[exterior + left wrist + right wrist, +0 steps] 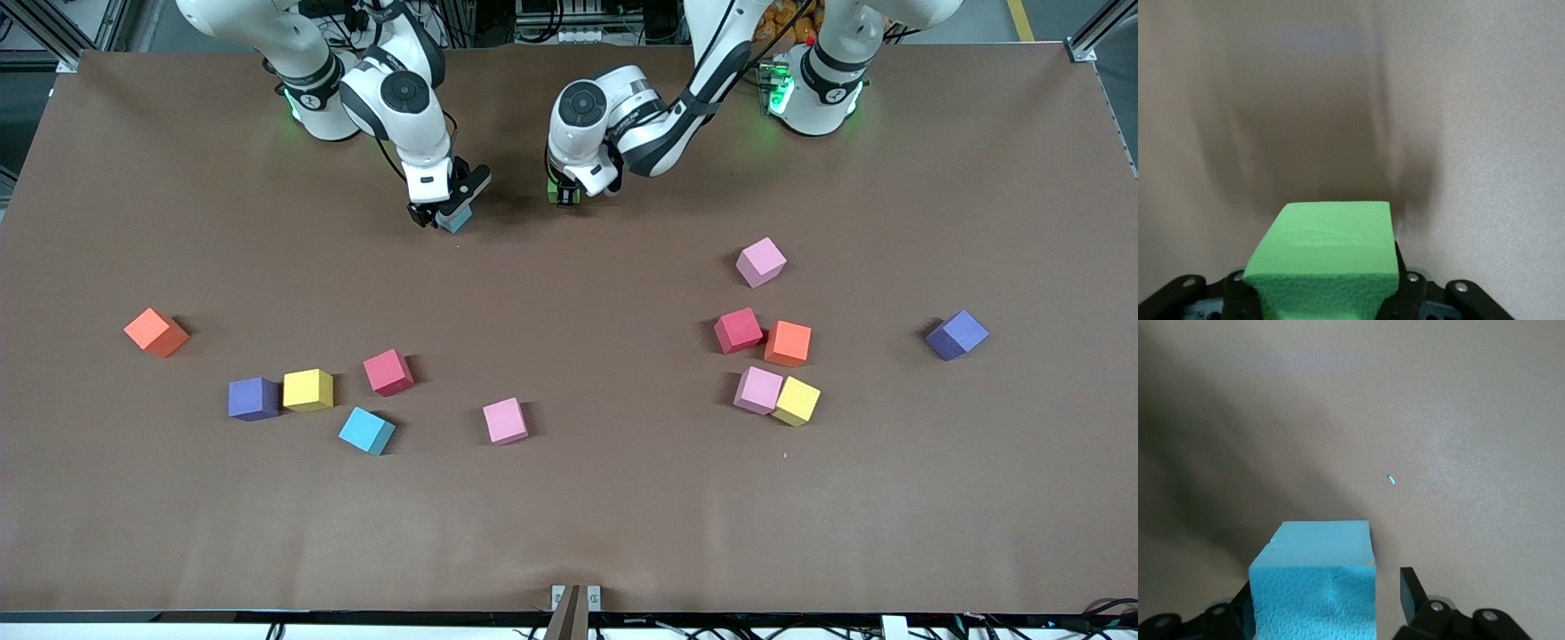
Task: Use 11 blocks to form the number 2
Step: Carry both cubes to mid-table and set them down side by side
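Observation:
My left gripper point(565, 194) is shut on a green block point(1328, 240), low over the table near the robots' bases. Beside it, my right gripper point(447, 215) is open around a light blue block point(1315, 573); a gap shows between that block and one finger point(1408, 593). The other blocks lie loose nearer the front camera. Toward the right arm's end are orange point(156, 332), yellow point(308, 389), red point(388, 372), light blue point(366, 431) and pink point(505, 420). Toward the left arm's end are pink point(760, 262), red point(738, 331), orange point(788, 343), pink point(758, 389) and yellow point(796, 401). No number 2 is in view.
One purple cube point(252, 398) touches the yellow block toward the right arm's end. Another purple cube point(957, 335) sits alone toward the left arm's end. Brown tabletop point(622, 516) stretches to the edge nearest the front camera.

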Robot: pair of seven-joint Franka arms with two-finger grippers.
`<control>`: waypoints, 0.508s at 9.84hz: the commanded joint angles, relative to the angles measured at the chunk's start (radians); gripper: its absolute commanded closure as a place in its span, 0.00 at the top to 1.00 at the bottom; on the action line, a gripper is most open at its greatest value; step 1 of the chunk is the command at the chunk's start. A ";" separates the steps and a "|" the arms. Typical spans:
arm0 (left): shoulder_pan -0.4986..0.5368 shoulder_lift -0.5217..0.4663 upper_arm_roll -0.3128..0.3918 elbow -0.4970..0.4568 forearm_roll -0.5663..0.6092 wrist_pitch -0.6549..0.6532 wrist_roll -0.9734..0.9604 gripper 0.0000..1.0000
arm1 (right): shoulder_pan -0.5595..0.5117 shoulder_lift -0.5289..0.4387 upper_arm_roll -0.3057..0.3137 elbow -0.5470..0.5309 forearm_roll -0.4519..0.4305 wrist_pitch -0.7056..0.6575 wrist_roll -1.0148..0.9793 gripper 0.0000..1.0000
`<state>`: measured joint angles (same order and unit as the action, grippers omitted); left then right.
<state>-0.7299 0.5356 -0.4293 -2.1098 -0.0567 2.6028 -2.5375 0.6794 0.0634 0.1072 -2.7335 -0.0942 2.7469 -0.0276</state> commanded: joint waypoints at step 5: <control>0.000 0.001 0.006 0.007 0.070 -0.017 -0.024 1.00 | 0.043 -0.002 0.011 0.006 -0.021 0.017 0.026 0.18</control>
<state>-0.7297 0.5445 -0.4259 -2.1101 -0.0133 2.5996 -2.5383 0.7071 0.0623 0.1124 -2.7327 -0.0951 2.7551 -0.0272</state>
